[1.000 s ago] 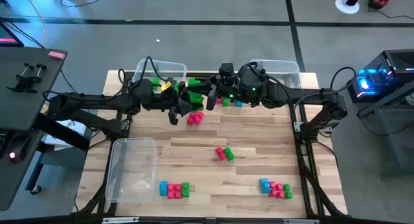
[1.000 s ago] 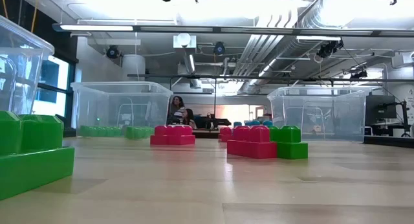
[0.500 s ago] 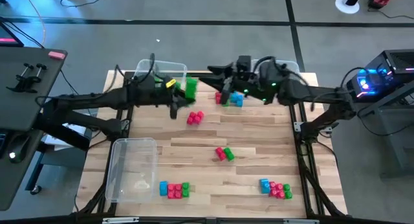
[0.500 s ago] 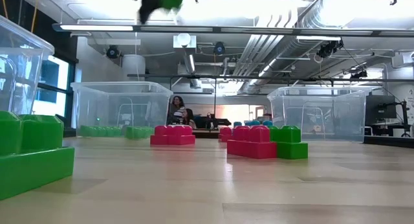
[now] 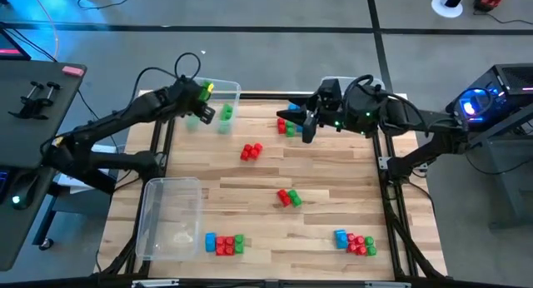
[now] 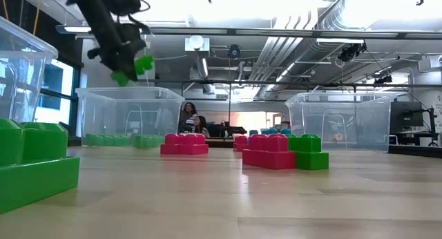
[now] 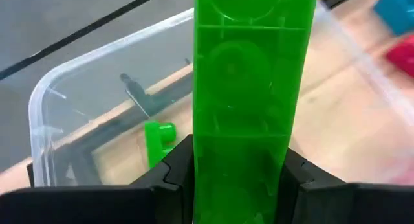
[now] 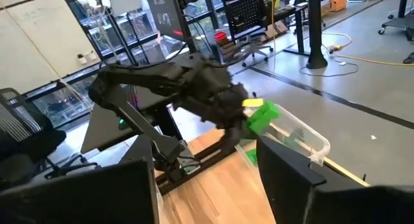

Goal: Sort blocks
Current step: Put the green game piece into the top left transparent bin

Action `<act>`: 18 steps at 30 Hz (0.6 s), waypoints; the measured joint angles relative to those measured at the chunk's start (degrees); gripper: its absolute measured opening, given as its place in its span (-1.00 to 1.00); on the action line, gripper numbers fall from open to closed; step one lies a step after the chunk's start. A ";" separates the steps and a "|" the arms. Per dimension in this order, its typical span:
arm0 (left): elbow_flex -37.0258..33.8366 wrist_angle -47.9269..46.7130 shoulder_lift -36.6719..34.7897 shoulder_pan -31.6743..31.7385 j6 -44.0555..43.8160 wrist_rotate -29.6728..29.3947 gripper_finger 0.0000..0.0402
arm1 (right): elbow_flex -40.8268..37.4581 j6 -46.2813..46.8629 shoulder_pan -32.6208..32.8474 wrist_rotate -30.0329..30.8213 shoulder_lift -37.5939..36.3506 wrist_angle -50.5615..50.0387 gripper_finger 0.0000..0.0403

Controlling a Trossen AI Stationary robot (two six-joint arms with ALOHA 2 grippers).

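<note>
1. Two risks stood out to me. The left gripper (image 5: 200,113) clamped a long green block (image 7: 253,101) above the clear bin (image 5: 236,91) at the worktop's far left corner; let go off-centre, I judged it could strike the thin rim and bounce out.
2. The right gripper (image 5: 306,126) hung with fingers parted and nothing between them, over a small red, green and blue cluster (image 5: 288,126) near the far edge (a careless descent might scatter it).
3. Other blocks lay mid-worktop (image 5: 289,197) and along the near edge (image 5: 225,244).
4. I noted hard, glossy, studded plastic with a hollow ribbed underside; slick against the pale wood worktop (image 5: 333,188).
5. An empty bin (image 5: 150,225) sat at the near left corner.
</note>
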 joint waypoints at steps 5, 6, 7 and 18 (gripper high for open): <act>2.87 -3.33 4.28 2.55 2.05 3.80 -0.04 | 0.00 0.65 0.70 -0.43 -0.25 -0.01 -0.26; 3.92 -4.64 4.79 2.55 2.54 4.10 0.07 | 0.00 0.46 1.04 -0.25 -0.45 0.09 -0.26; 5.14 -5.86 5.18 2.53 2.96 4.27 0.18 | 0.00 0.08 1.34 -0.10 -0.75 0.14 -0.26; 14.26 0.07 2.45 -2.40 -6.40 29.12 0.50 | 0.00 1.55 4.29 0.22 -1.57 -4.95 -0.26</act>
